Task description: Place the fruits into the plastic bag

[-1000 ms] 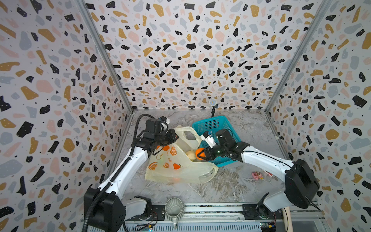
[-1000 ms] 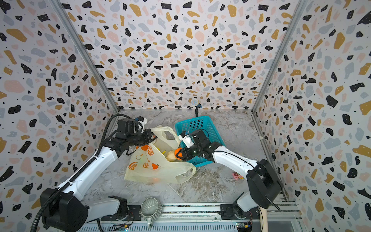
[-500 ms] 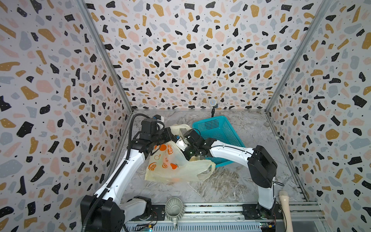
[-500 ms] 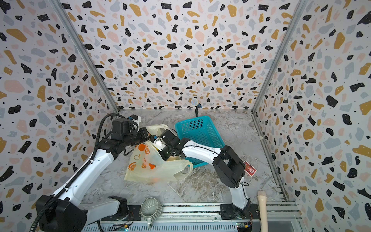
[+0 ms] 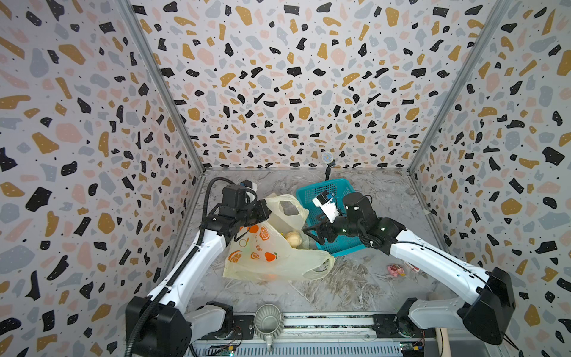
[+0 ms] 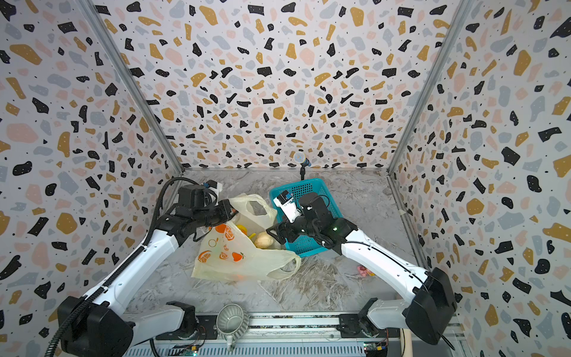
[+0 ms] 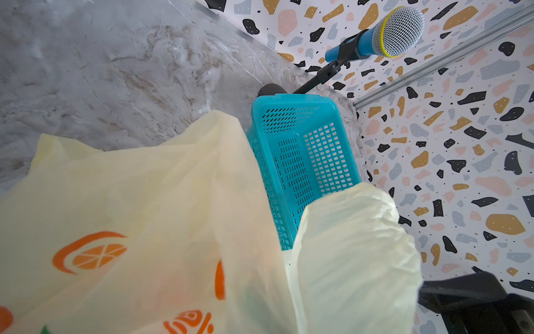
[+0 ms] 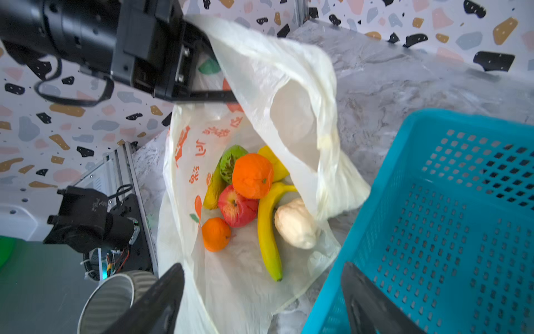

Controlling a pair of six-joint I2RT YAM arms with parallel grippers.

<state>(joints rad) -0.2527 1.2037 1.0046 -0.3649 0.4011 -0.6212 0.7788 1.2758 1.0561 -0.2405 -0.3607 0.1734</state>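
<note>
My left gripper (image 5: 265,213) is clamped tight on the upper edge of the bag (image 5: 272,262), lifting its mouth open. The bag lies on the table (image 5: 355,287), left of middle, and holds the haul: an orange (image 8: 252,176), an apple (image 8: 237,206), a banana (image 8: 267,231), a green fruit (image 8: 231,157) and a pale fruit (image 8: 293,224). My right gripper (image 8: 260,303) hangs at the bag's mouth, jaws wide and empty. The basket (image 8: 433,202) beside it looks bare. Nearly done, I judge. A small pink thing (image 5: 395,269) lies by my right arm, and I cannot tell if it is fruit.
</note>
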